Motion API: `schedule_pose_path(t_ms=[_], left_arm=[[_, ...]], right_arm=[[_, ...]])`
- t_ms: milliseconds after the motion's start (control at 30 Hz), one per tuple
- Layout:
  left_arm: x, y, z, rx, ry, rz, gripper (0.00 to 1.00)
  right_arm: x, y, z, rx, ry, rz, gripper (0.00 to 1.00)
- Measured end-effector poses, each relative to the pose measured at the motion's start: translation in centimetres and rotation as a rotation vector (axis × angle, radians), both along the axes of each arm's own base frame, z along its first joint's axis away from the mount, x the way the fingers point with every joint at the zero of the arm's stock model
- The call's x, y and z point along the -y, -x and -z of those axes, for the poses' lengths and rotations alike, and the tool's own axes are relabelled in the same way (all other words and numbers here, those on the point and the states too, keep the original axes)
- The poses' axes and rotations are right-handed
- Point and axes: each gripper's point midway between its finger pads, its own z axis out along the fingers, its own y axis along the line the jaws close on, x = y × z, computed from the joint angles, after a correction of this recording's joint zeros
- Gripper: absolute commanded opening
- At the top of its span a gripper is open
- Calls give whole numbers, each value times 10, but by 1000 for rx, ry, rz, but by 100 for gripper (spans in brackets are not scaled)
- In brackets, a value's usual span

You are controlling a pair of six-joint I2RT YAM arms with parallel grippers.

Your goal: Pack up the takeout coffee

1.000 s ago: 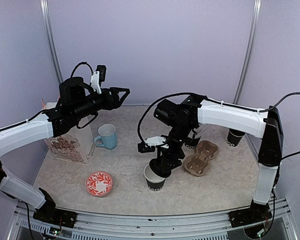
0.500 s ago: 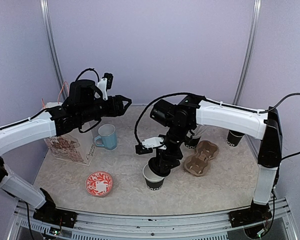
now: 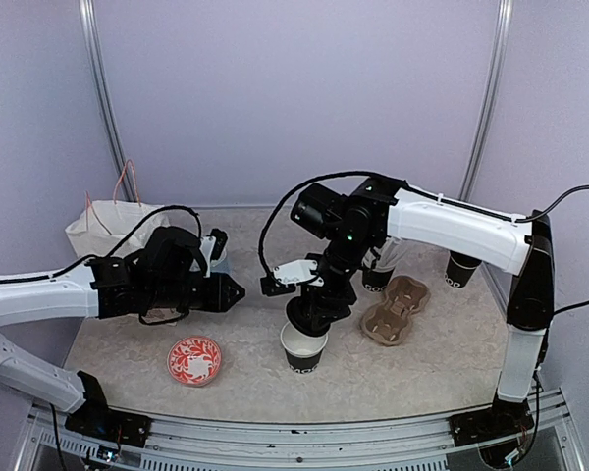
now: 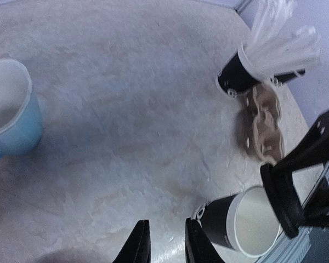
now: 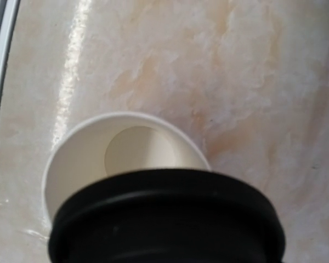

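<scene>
black cup [image 3: 303, 351] white inside; lid [image 5: 167, 216] black; mug [image 4: 10, 115] seemingly light blue.
</scene>
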Motion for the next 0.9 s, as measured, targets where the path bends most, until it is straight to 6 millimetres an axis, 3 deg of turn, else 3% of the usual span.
schedule_pose_path(t_ms=[167, 333, 567, 900], left_arm=[[27, 46, 54, -136, -3, 106, 11], [39, 63, 86, -225, 61, 128, 11], [64, 70, 85, -240, 144, 170, 11], [68, 72, 83, -240, 157, 182, 12]], right_arm=[[-2, 4, -1, 29, 14, -33, 66], [-3, 11, 0, 43, 31, -59, 66], [-1, 14, 3, 47, 48, -67, 66], [0, 16, 5, 43, 54, -68, 66]])
